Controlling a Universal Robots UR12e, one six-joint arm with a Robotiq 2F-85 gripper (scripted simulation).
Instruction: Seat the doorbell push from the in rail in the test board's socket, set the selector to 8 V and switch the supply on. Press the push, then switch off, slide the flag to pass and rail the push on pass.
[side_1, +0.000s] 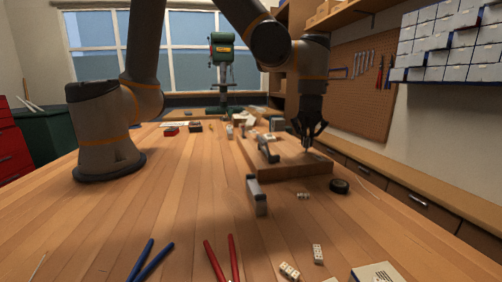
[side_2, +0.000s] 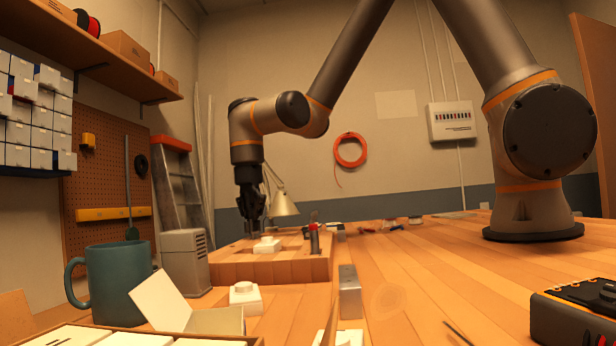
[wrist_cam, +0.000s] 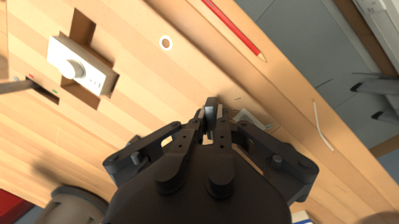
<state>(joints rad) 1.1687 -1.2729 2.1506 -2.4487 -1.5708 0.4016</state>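
Note:
The white doorbell push (wrist_cam: 77, 69) (side_2: 266, 245) sits in the socket of the wooden test board (side_1: 282, 152) (side_2: 272, 256). A small dark lever (wrist_cam: 210, 114), at the board's edge toward the pegboard wall, is clamped in my gripper (wrist_cam: 211, 112) (side_1: 306, 145) (side_2: 252, 231), which stands upright over that edge. Left of the socket is a slot with a red and a green mark (wrist_cam: 42, 88). A red-topped post (side_2: 313, 238) rises from the board's other side.
The bench's back edge and pegboard wall (side_1: 357, 100) lie just beyond the gripper. A red pencil (wrist_cam: 234, 31) lies by the board. A grey block (side_2: 349, 291), a spare white push (side_2: 245, 297), a mug (side_2: 117, 280) and a black tape roll (side_1: 339, 186) stand on the bench.

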